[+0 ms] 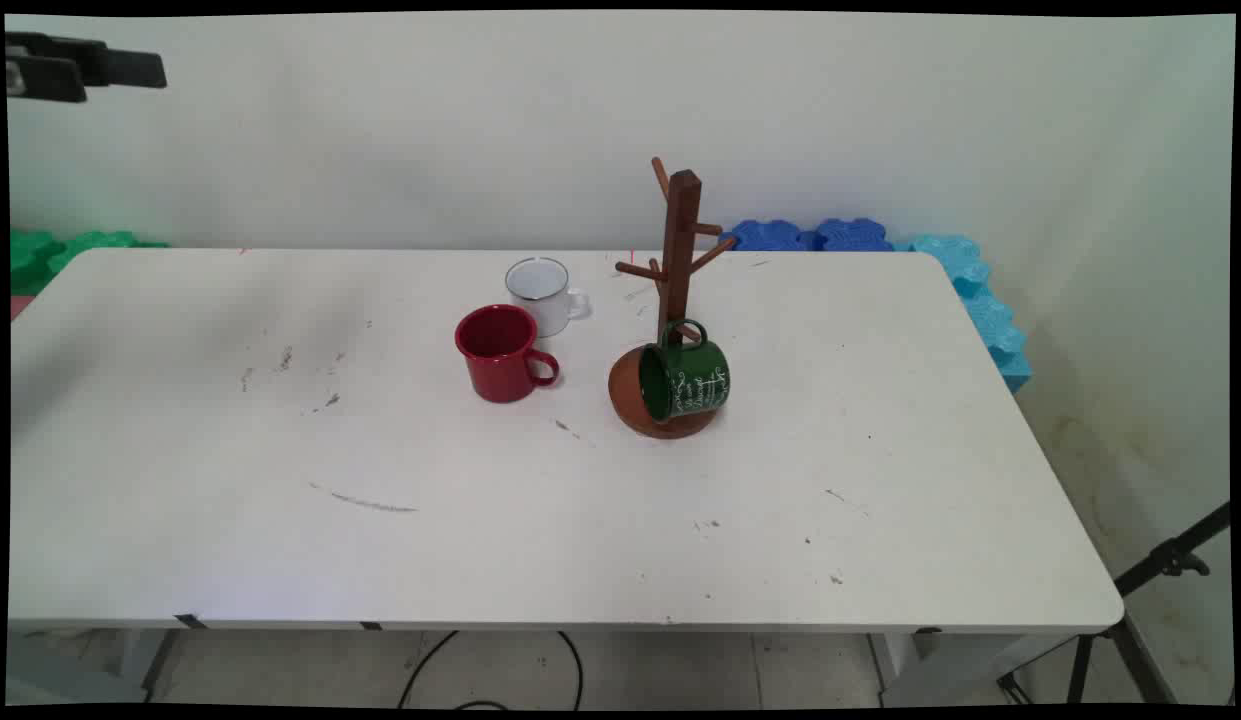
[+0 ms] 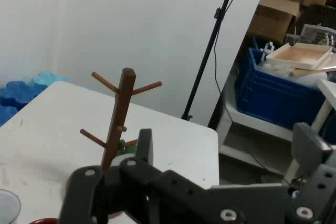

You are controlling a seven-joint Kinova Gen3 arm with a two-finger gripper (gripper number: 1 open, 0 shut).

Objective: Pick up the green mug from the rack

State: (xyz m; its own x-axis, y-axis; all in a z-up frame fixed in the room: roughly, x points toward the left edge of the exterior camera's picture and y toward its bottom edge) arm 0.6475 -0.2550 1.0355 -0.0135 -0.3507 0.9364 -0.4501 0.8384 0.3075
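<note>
The black two-finger gripper (image 2: pixel 226 140) is raised high above the white table's (image 1: pixel 580 520) far left corner, well apart from everything on it, with its two fingers (image 2: pixel 144 148) spread wide and nothing between them. Toward the middle of the table, nearer the far edge, stands a dark brown wooden mug tree (image 1: pixel 682 250) with a round base, upright. A dark green enamel mug with white lettering (image 1: pixel 688 380) hangs by its handle from the tree's lowest peg, tipped on its side over the base. Left of the tree sits a red enamel mug (image 1: pixel 500 352), upright. Just behind it, nearer the far edge, is a small white enamel mug (image 1: pixel 540 295). Blue foam blocks (image 1: pixel 810 235) lie beyond the far right corner.
</note>
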